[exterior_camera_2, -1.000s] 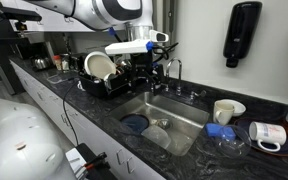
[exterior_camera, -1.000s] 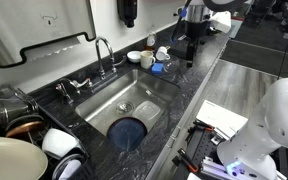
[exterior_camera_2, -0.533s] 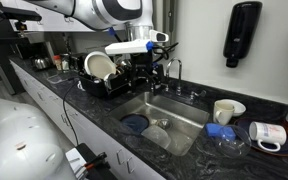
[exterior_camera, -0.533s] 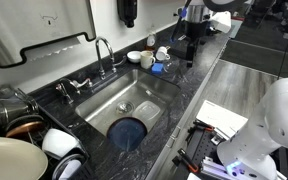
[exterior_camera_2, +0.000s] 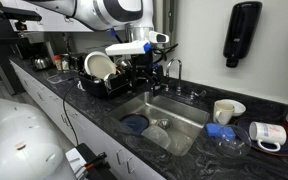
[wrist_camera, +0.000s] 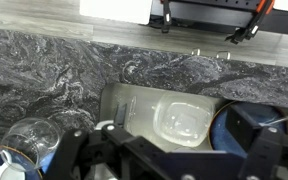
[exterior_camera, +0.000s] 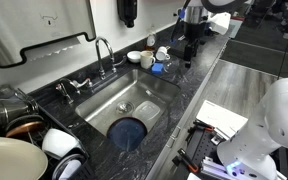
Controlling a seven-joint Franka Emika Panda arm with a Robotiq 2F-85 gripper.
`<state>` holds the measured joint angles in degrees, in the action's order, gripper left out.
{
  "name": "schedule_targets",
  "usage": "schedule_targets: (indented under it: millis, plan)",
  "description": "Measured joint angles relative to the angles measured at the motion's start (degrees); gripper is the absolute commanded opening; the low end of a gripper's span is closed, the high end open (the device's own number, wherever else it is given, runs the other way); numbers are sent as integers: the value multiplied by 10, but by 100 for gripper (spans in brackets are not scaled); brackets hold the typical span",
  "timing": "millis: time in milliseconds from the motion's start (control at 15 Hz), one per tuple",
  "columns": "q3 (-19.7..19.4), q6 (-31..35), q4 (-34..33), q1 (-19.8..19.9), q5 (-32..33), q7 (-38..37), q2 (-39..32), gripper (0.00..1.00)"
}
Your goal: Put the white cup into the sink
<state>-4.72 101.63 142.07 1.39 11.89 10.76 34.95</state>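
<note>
The white cup [exterior_camera_2: 224,110] stands upright on the black stone counter beside the sink [exterior_camera_2: 184,112]. It also shows at the far end of the basin in an exterior view [exterior_camera: 148,62]. The steel sink [exterior_camera: 149,95] has a curved faucet [exterior_camera: 102,50]. My gripper [exterior_camera: 190,48] [exterior_camera_2: 164,55] hangs high above the counter, well away from the cup, and shows in both exterior views. In the wrist view my gripper [wrist_camera: 166,162] is open and empty, looking down into the sink [wrist_camera: 134,108]. The cup is not in the wrist view.
A blue plate [exterior_camera: 130,131] and a clear plastic container [wrist_camera: 180,120] lie in the basin. A white bowl [exterior_camera: 134,56], a white mug [exterior_camera_2: 269,135] and a blue object [exterior_camera_2: 217,131] sit near the cup. A dish rack [exterior_camera_2: 109,75] stands past the sink.
</note>
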Motion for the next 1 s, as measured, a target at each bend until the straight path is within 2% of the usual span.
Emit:
schedule_targets:
  millis: [200,533,733,1000]
  plan:
    - [0,36,-1,0,-14,-57,-27,100]
    - [-10,173,-11,10,-42,-132,-110,100]
    - [-20,255,-33,26,-42,-143,-170,100]
    - [-38,313,-79,39,-46,-132,-246,100]
